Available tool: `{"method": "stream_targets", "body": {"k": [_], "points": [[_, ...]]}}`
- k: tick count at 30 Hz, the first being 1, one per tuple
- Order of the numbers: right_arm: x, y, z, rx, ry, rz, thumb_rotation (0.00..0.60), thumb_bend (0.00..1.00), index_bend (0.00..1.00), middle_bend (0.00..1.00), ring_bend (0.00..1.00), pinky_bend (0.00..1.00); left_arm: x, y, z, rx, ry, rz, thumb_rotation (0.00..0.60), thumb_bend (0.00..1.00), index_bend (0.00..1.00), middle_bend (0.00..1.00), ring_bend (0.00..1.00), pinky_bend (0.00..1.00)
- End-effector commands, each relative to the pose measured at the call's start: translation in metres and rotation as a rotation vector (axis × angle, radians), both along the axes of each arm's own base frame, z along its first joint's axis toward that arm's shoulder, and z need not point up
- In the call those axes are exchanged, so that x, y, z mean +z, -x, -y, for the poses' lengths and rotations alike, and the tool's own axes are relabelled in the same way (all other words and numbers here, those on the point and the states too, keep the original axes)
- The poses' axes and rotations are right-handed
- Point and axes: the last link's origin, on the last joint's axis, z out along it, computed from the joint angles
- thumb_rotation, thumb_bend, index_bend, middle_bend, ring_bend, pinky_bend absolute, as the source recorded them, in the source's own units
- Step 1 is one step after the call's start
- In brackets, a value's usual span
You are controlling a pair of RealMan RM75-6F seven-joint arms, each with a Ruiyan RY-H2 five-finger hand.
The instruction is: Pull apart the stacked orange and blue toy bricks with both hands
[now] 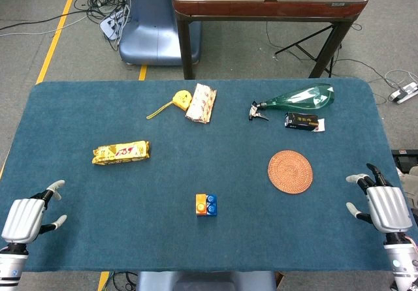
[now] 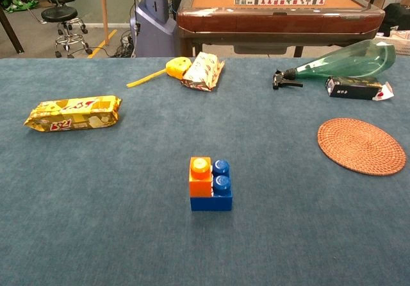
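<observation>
A wide table is seen, with open cloth between both hands. The stacked bricks sit midway, well apart from the left hand and right hand, both released, nothing grasped. Being small, the stack may be knocked over or slid away by clumsy fingers.

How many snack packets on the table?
2: a yellow plastic snack packet on the left side, and a white-and-red wrapped packet at the far edge beside the yellow tape measure. None looks hidden.
</observation>
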Motion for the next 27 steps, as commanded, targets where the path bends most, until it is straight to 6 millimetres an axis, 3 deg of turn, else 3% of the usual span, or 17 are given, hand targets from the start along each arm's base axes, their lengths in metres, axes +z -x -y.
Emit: {"method": "stream_targets", "body": {"k": [1, 7, 11, 15, 19, 27], "points": [[-0.002, 0.001, 0.001, -0.002, -0.006, 0.0, 0.6, 0.18, 0.37, 0.38, 0.36, 0.45, -0.001, -0.001, 0.001, 0.013, 0.011, 0.009, 0.6, 0.19, 0.23, 0.43, 0.57, 0.75], [-0.004, -0.001, 0.008, 0.013, -0.018, 0.006, 0.6, 0.18, 0.38, 0.38, 0.36, 0.46, 0.0, -0.014, -0.002, 0.005, 0.033, 0.061, 0.6, 0.19, 0.23, 0.47, 0.57, 0.75], [0.003, -0.005, 0.009, 0.024, -0.01, 0.009, 0.6, 0.18, 0.38, 0.38, 0.36, 0.46, -0.001, -0.036, -0.009, -0.026, 0.061, 0.157, 0.6, 0.19, 0.23, 0.7, 0.66, 0.85], [0.013, -0.006, 0.01, 0.025, 0.005, -0.012, 0.6, 0.18, 0.38, 0.38, 0.36, 0.46, -0.009, -0.063, -0.02, -0.064, 0.135, 0.242, 0.6, 0.15, 0.25, 0.86, 0.77, 0.97], [0.022, -0.008, 0.01, 0.023, 0.021, -0.012, 0.6, 0.18, 0.38, 0.38, 0.37, 0.46, -0.023, -0.095, -0.035, -0.135, 0.208, 0.302, 0.6, 0.1, 0.27, 0.99, 0.88, 1.0], [0.028, -0.006, 0.011, 0.013, 0.023, -0.012, 0.6, 0.18, 0.38, 0.38, 0.37, 0.46, -0.056, -0.156, -0.056, -0.237, 0.362, 0.354, 0.6, 0.02, 0.26, 1.0, 0.95, 1.0]]}}
